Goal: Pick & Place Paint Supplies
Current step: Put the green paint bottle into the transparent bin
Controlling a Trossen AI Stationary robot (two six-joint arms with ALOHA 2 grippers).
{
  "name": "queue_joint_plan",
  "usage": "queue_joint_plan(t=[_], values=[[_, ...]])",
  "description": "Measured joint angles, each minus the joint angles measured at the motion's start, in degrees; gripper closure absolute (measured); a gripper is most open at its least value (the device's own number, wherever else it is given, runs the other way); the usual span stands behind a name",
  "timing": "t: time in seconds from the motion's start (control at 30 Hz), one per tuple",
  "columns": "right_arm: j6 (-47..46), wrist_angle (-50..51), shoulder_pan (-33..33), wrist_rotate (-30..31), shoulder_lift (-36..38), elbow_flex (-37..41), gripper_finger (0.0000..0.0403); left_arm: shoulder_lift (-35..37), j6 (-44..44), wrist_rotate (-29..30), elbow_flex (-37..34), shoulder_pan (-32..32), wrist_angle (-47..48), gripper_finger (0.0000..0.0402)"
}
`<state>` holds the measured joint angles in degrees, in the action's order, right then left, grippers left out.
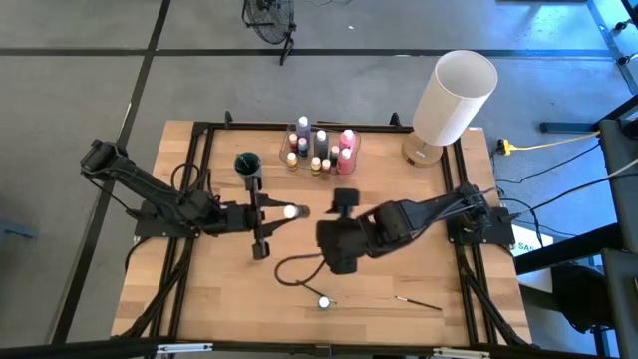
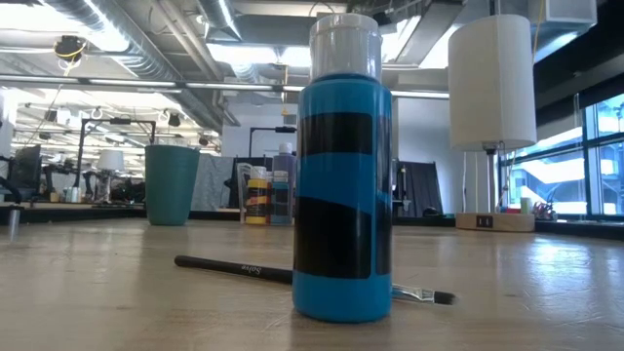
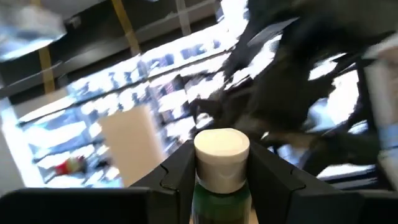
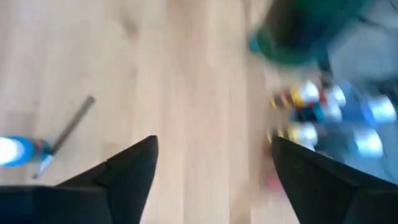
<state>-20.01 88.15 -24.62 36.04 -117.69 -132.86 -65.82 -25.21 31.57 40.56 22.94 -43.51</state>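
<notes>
Left gripper [image 1: 291,211] sits mid-table, fingers pinched on a small green bottle [image 3: 221,199] with a pale round cap; in the left wrist view the bottle stands between the two dark fingers [image 3: 180,171], cap poking above them.

Right gripper [image 4: 211,168] hangs just beside it, nearer table centre, jaws spread wide with only bare wood between them.

Blue bottle [image 2: 343,175] stands upright near the front edge of the table: glossy smooth cylinder, dark label band, pale ribbed-looking cap. Well apart from both grippers.

Thin dark-handled paintbrush [image 2: 234,267] lies flat on the wood right behind the blue bottle, metal ferrule and bristle tip showing on the far side. Touching or not, can't tell.

Remaining small bottles sit packed upright in a clear rectangular container [image 1: 321,148] at the table's rear, pink ones at one end. Teal cup [image 1: 247,163] just beside it. Large white cylinder [image 1: 454,97] on a wooden base at the rear right corner.

Table [image 1: 199,289] is pale wood planks, matte.
</notes>
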Motion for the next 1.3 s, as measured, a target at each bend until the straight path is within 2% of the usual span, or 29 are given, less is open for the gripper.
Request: queue_joint_plan(t=[0.1, 0.3, 0.5, 0.73, 0.97, 1.17, 1.3], values=[[-5.5, 1.6, -2.7, 8.9, 0.0, 0.0, 0.0072, 0.0, 2.8, 2.6, 0.0, -3.6, 2.7, 0.0288], [-4.6, 1.8, -8.7, 15.1, 2.0, 0.0, 0.0071, 0.0, 12.3, -2.0, -0.8, -16.7, 5.9, 0.0288], [-5.1, 1.8, -11.0, 14.3, 4.4, 0.0, 0.0071, 0.1, 19.6, -12.6, -5.1, -30.9, 3.3, 0.0288], [-2.3, 1.8, -10.9, 14.9, 4.7, 0.0, 0.0071, -2.2, 23.9, -19.5, -14.7, -40.7, -11.4, 0.0288], [1.0, 1.9, -6.6, 16.8, 4.7, 0.0, 0.0071, -10.0, 24.7, -19.4, -15.0, -42.2, -16.4, 0.0288], [2.4, 1.8, -2.9, 16.5, 4.7, 0.0, 0.0071, -20.4, 29.8, -9.8, -14.5, -42.2, -21.2, 0.0288], [4.0, 1.9, -1.3, 16.4, 4.7, 0.0, 0.0071, -27.0, 32.1, -5.8, -14.5, -42.2, -28.6, 0.0288]])
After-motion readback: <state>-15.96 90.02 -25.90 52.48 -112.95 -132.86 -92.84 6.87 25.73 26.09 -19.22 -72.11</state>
